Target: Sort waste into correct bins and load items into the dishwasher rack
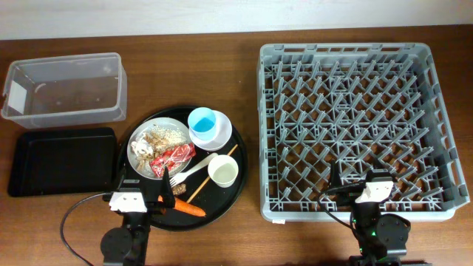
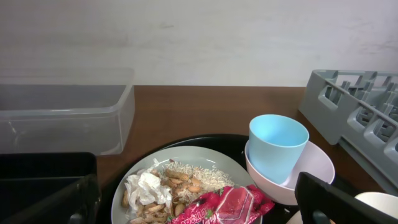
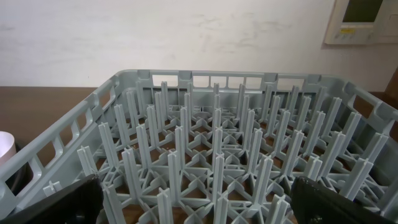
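Wood counter (image 1: 247,89): red wrapper (image 1: 174,157) sits dead ahead of your left hand (image 1: 140,196), spread wide; right hand (image 1: 369,188), wide too, well apart.

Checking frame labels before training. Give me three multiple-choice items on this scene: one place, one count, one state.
1. The light-blue cup is: A) inside the white bowl B) beside it C) under it
2. Cups in view: A) one B) two C) four
3. The dishwasher rack is: A) empty B) half loaded C) full
Answers: 1 A, the cup stands in the bowl; 2 B, the light-blue one and a cream cup; 3 A, only bare pegs show.
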Available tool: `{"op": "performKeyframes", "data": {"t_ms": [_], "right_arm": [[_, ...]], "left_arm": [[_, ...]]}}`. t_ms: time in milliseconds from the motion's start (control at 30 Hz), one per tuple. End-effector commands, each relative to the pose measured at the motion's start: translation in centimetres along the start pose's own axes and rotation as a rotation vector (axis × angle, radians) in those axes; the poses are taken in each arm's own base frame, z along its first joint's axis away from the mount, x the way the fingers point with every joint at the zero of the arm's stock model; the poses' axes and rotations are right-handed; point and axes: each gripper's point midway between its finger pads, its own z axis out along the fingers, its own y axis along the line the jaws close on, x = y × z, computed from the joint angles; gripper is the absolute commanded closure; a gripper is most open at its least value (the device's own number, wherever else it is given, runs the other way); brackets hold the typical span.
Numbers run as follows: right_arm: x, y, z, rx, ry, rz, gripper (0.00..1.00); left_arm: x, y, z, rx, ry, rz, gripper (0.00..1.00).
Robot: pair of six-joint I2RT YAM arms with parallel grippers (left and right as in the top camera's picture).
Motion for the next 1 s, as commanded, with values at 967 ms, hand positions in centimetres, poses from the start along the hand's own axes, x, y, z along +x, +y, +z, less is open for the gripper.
{"op": "performKeyframes", "data": {"t_ms": [967], "right_arm": [[-2.7, 2.5, -2.0, -0.067, 0.957, 0.214, 0.01]], "left_arm": [[-1.2, 1.4, 5.2, -0.181, 0.921, -0.164, 0.01]]}}
